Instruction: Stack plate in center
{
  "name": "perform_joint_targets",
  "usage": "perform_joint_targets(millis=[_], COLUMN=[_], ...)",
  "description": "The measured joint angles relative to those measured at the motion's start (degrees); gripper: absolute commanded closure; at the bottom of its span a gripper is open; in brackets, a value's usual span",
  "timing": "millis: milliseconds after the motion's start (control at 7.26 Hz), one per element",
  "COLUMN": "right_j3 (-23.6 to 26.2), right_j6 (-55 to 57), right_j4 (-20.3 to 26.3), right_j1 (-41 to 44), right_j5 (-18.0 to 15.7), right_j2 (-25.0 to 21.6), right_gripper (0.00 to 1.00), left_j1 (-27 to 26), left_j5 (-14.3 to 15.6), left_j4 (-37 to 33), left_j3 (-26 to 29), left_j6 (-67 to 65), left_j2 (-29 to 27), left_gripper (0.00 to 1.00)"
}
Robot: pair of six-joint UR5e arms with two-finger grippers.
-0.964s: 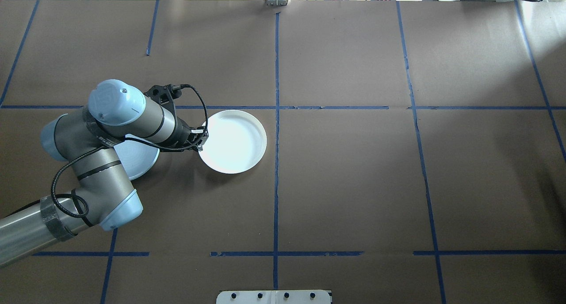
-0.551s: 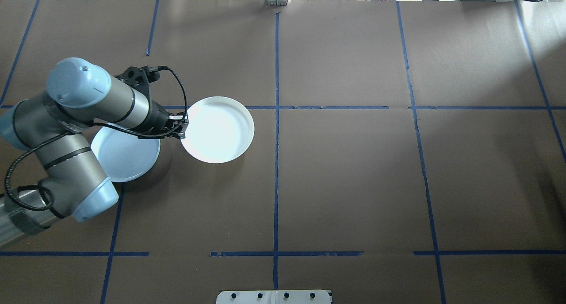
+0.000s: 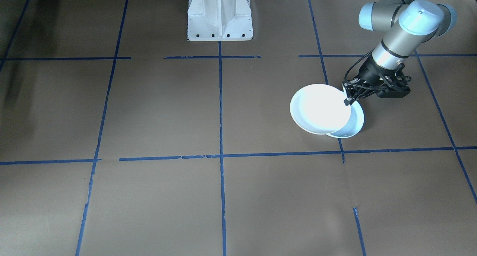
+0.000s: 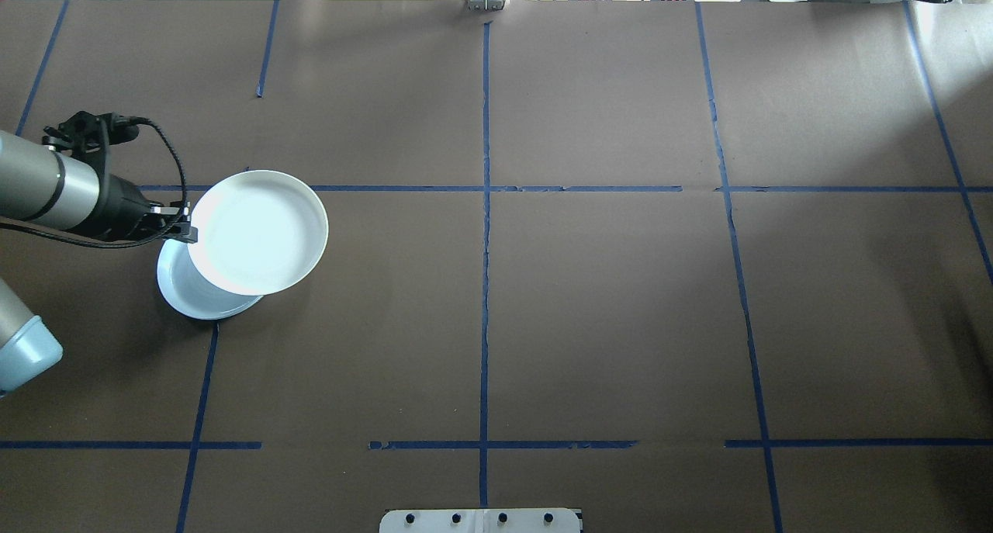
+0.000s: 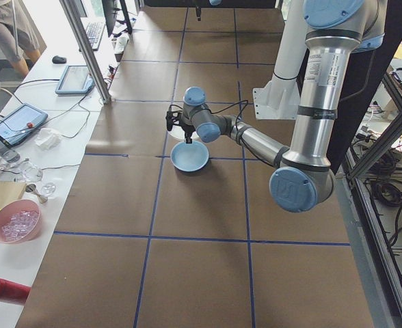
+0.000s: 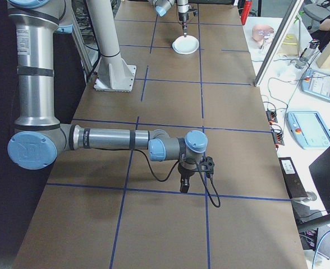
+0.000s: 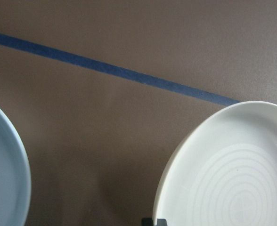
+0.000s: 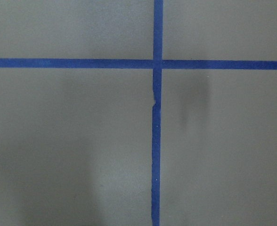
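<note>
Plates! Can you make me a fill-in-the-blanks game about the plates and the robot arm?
1. The left end effector grips the white plate by its ____.
2. The white plate hangs partly over a pale ____ plate.
3. The lines on the brown table are ____ tape.

Missing words: rim; blue; blue

The upper plate (image 4: 260, 230) hangs over the lower plate (image 4: 186, 292), which sits on the table (image 4: 589, 308) at its left side, the left hand (image 4: 180, 229) gripping the upper plate's rim.
</note>
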Motion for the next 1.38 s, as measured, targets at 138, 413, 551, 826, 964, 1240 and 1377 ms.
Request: perform_joint_targets(millis=[138, 413, 551, 826, 964, 1240, 1377], right_j3=[0.0, 0.0, 0.0, 0.0, 0.0, 0.0, 0.0], right_j6=[0.0, 0.0, 0.0, 0.0, 0.0, 0.0, 0.0], right_j4=[0.0, 0.0, 0.0, 0.0, 0.0, 0.0, 0.0], right_j1=[0.0, 0.0, 0.0, 0.0, 0.0, 0.0, 0.0], right_j5=[0.0, 0.0, 0.0, 0.0, 0.0, 0.0, 0.0], right_j2=[0.0, 0.0, 0.0, 0.0, 0.0, 0.0, 0.0], right_gripper=[0.0, 0.0, 0.0, 0.0, 0.0, 0.0, 0.0], left_j1=[-1.1, -2.2, -2.4, -2.7, -2.7, -2.8, -2.8], left_j5=[-1.0, -1.5, -1.5, -1.6, -1.6, -2.5, -3.7], left_j4=[-4.4, -9.9, -10.6, -12.1, -13.4, -14.6, -15.1], left_j3=[0.1, 0.8, 1.2, 3.8, 5.6, 7.3, 7.8], left_j6=[0.9, 1.7, 1.9, 1.5, 0.5, -1.0, -1.2], left_j2=[4.0, 8.2, 8.6, 7.8, 6.8, 5.2, 5.1], left_gripper=[1.0, 1.0, 1.0, 1.0, 1.0, 1.0, 1.0])
